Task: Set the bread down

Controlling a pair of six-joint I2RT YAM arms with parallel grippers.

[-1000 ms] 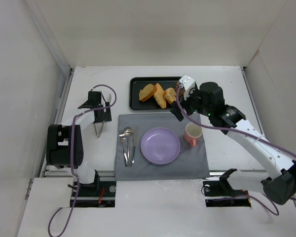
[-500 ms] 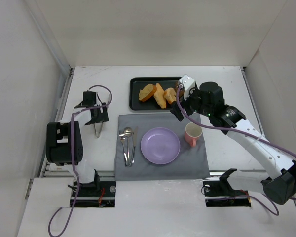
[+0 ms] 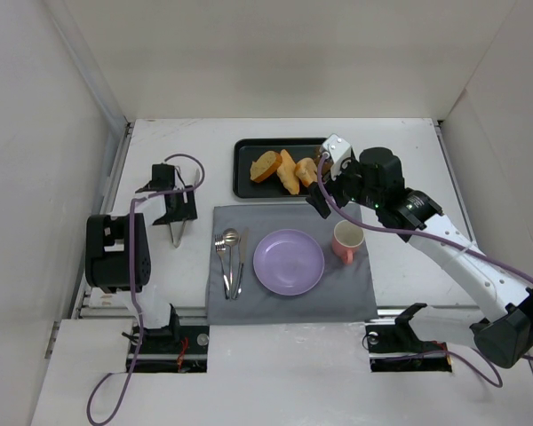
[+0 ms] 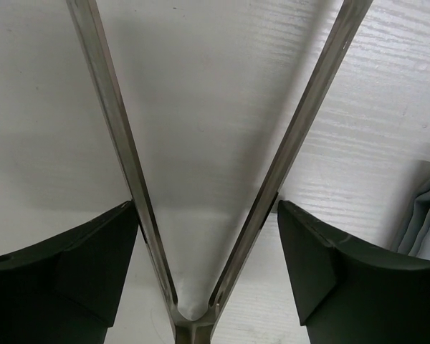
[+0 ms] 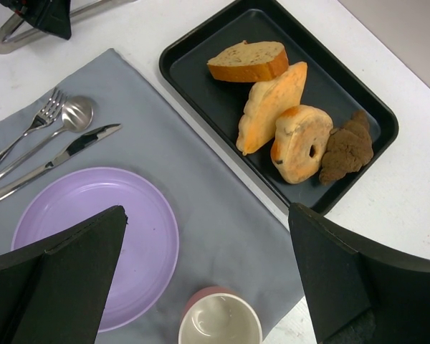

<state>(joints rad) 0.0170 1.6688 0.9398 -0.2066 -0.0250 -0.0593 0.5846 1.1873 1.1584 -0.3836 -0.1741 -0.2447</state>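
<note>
1. The left fingers point(image 4: 72, 272) sit astride a pair of metal tongs point(image 4: 132, 179), one finger outside each arm, close to the hinge. They seem to touch the metal, but I cannot tell whether they are clenched on it or only resting against it.
2. The right fingers point(image 5: 57, 272) are spread wide with nothing between them, hovering over the grey placemat point(image 5: 201, 201).
3. The bread point(image 5: 247, 62) lies in the black tray point(image 5: 201, 97), ahead of the right fingers and off to their left. It is well apart from the left fingers.
4. A hold so near the hinge looks risky to me. The tongs could swivel or slip out as they lift, or the arms might not pinch fully at the far tips.
5. The elongated golden piece point(image 5: 272, 107) lies just beside the bread, so a slightly wide reach could catch the wrong one or drag both.
6. The right fingers hang near the tray, and the pink cup point(image 5: 218, 319) stands just below them beside the purple plate point(image 5: 93, 215). Tongs coming across could clip the arm or tip the cup.
7. The tabletop point(image 3: 400, 151) is smooth, white and faintly grained, so the steel may skid on it. Plain white walls point(image 3: 275, 53) close in three sides.
</note>
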